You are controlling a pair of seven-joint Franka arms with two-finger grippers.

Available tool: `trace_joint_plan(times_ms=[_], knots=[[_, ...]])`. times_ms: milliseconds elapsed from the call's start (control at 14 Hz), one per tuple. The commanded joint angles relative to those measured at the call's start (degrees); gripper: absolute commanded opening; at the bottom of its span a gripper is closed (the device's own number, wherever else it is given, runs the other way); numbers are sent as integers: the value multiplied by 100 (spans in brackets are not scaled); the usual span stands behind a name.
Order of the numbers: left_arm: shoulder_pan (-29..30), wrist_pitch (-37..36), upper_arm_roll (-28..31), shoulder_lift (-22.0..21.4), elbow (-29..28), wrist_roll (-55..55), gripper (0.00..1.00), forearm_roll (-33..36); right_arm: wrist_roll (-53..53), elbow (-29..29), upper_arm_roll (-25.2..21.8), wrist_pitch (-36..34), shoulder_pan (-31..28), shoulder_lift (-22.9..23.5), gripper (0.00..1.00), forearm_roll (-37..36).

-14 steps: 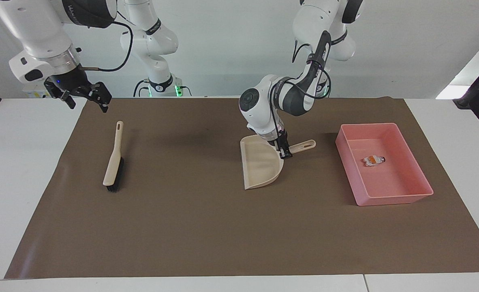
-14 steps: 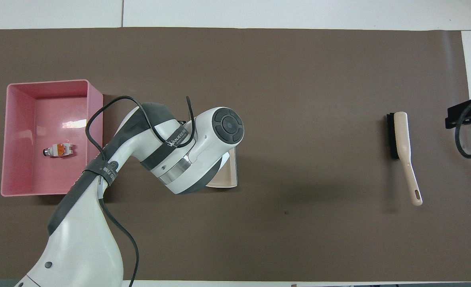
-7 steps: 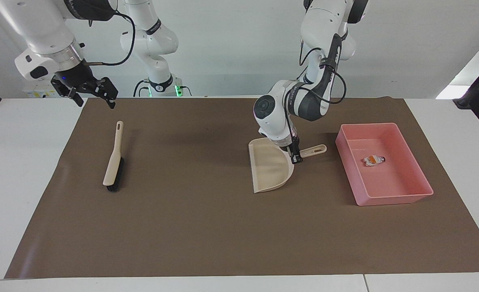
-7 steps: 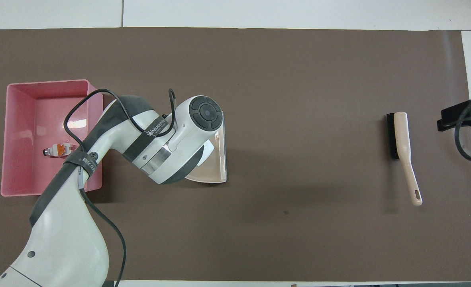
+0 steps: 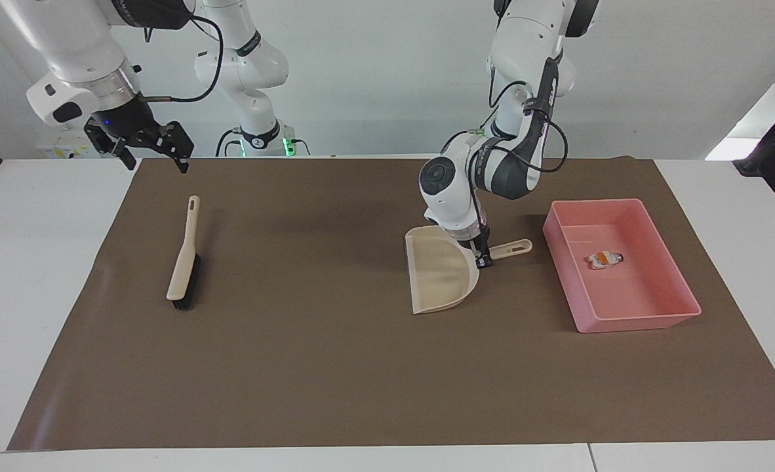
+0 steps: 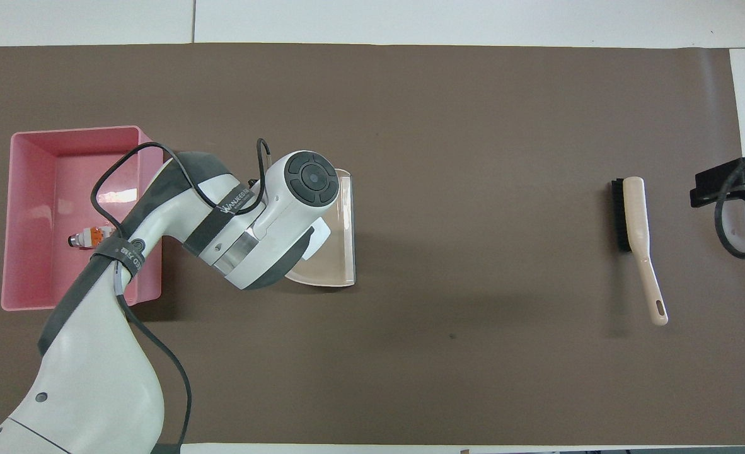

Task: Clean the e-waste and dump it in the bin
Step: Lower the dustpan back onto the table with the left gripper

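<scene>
The pink bin (image 5: 581, 211) lies on the brown mat toward the left arm's end of the table. One e-waste bit (image 5: 604, 259), white with orange, rests on its floor, and shows in the overhead view too (image 6: 92, 238). The beige dustpan (image 5: 440, 275) lies flat on the mat beside the bin, its handle pointing at the bin. My left gripper (image 5: 484, 257) is low on that handle, shut on it. In the overhead view the left arm hides the gripper and most of the dustpan (image 6: 342, 252). My right gripper (image 5: 150, 149) hangs open over the mat's edge at the right arm's end.
A beige brush (image 5: 184, 259) with black bristles lies on the mat toward the right arm's end, and appears in the overhead view as well (image 6: 638, 221). The brown mat (image 5: 309, 367) covers most of the white table.
The left gripper has carried the dustpan toward the bin and a little away from the robots. The right gripper has lifted a little and shifted slightly over the mat's edge.
</scene>
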Motion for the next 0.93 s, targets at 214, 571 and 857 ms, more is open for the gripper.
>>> trace_joint_plan(times_ms=[214,571,857], knots=[[108,63,-23,-512,-295,-686,100,57,39,-129,-22,-81,-39,-71,100,-2],[318,-60,-23,-1137,-558,-2527,100,40,4,-68,-22,-46,5,-53,100,15],[888,-568,-15,-1646,-664,-3015,100,-880,-338,-103,-22,-46,-3,-62,100,15]])
